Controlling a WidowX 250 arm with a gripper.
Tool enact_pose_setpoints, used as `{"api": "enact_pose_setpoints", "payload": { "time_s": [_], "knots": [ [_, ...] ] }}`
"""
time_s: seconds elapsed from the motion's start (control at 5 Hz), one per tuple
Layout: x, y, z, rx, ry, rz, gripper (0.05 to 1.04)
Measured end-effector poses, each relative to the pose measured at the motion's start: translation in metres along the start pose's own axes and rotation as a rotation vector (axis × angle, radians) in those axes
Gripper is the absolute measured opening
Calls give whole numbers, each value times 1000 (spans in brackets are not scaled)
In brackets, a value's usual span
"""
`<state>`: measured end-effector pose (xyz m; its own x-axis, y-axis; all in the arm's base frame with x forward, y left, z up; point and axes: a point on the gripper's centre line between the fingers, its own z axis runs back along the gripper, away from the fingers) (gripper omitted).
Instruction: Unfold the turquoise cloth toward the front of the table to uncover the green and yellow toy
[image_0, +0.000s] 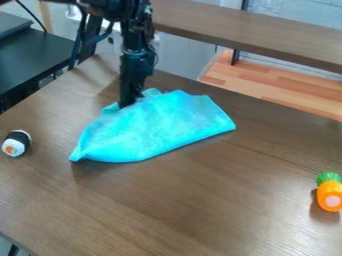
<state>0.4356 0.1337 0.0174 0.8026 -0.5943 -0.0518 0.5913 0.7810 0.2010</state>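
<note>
The black gripper touches the turquoise cloth on the desk, whether open or closed I cannot tell; toy sushi roll at left, toy carrot at right

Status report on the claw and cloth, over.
Claw down at far edge of blue cloth. Cloth rumpled on table. Toy sushi and carrot apart from it.

A sushi roll, black and white with an orange middle, sits over on the left of the brown table. Well apart, at the far right, lies an orange carrot with a green top. Behind, I see a black table, a brown ledge and reddish boards.
</note>
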Motion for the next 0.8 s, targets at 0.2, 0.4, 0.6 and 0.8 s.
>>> {"api": "enact_pose_setpoints", "payload": {
  "time_s": [0.2, 0.4, 0.6, 0.8],
  "knots": [
    [-6, 5, 32, 67, -45, 23, 50],
    [-4, -15, 56, 146, -57, -34, 50],
    [10, -40, 67, 217, -54, -107, 50],
    [11, -63, 71, 294, -30, -179, 50]
  ]
}}
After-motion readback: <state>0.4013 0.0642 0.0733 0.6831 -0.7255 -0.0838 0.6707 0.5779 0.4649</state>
